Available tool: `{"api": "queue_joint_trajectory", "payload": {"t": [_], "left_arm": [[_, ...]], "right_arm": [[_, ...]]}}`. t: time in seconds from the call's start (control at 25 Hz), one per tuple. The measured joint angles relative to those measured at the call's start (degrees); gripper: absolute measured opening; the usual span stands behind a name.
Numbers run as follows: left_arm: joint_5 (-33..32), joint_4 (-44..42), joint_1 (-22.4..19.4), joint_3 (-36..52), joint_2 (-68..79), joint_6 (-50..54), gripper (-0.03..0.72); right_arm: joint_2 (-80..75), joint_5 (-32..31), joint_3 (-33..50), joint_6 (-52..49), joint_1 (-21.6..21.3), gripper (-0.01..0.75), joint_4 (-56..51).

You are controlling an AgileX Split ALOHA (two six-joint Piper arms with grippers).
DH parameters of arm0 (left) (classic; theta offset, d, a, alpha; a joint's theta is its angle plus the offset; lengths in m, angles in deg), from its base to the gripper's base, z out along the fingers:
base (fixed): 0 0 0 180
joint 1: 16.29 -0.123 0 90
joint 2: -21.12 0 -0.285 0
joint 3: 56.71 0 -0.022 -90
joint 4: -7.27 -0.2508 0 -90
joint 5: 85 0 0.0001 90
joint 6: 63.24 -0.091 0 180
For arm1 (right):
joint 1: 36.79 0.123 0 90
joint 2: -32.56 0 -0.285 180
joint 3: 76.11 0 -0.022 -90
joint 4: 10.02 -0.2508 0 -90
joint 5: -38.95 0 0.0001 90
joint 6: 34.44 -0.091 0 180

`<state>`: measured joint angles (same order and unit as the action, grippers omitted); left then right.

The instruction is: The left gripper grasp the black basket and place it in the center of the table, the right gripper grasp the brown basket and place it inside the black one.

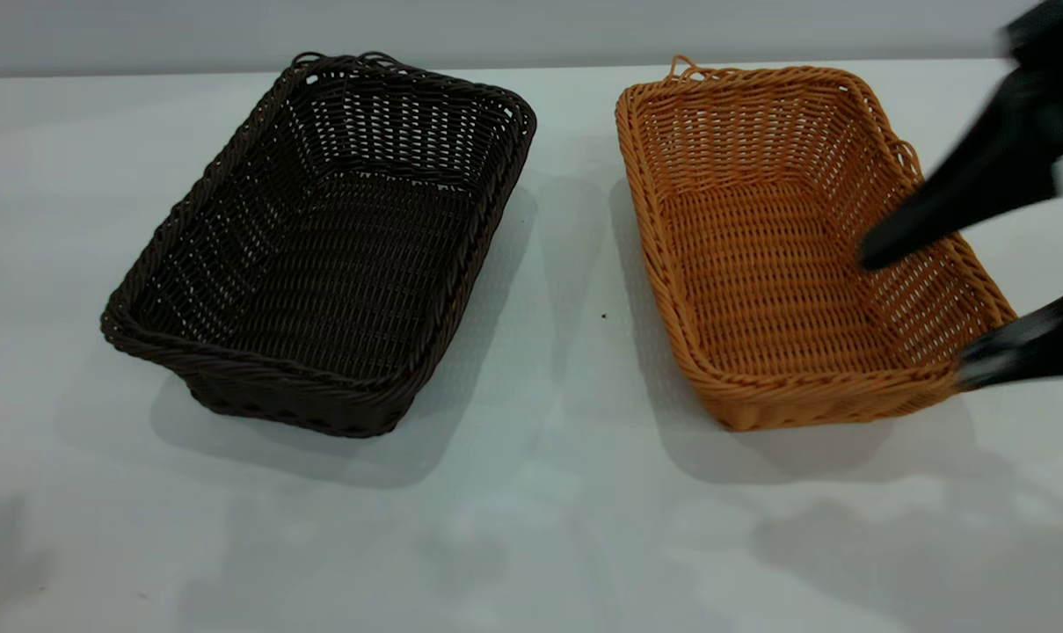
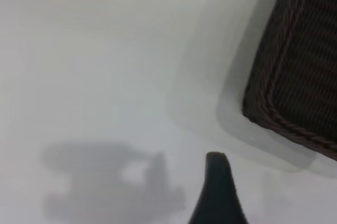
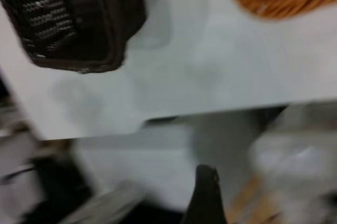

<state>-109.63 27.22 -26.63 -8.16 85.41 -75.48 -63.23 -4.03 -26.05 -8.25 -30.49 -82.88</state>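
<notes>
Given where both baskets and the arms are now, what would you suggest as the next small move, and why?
Probably bring the left gripper over to the black basket's rim: it hangs above bare table beside that basket, which sits left of centre. The right gripper is open and clear of the brown basket's wall.

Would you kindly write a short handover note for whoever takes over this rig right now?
Right gripper: open, its fingers clear of the right wall of the brown basket, not yet closed on it.
Left gripper: out of the exterior view, above bare table near a corner of the black basket; holding nothing.
Both baskets sit side by side on the table, apart, empty.
Done: nothing placed.
Left: move the black basket to the centre, then set the brown basket inside it.
</notes>
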Motion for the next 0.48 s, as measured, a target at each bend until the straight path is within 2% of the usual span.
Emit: {"api": "queue_joint_trajectory", "payload": {"t": [0.2,0.32,0.48], "left_arm": [[4.2,11.4,0.0,0.0,6.1,-10.6,0.492],[4.7,18.8,-0.2,0.0,7.3,-17.3,0.492],[5.3,26.8,-0.2,0.0,7.5,-25.6,0.492]], "right_arm": [[-12.1,2.4,-0.7,4.1,7.4,0.531,-24.4],[-17.7,5.4,-2.6,4.1,9.9,0.531,-29.5],[-23.0,8.9,-3.4,0.1,10.8,0.531,-30.6]]}}
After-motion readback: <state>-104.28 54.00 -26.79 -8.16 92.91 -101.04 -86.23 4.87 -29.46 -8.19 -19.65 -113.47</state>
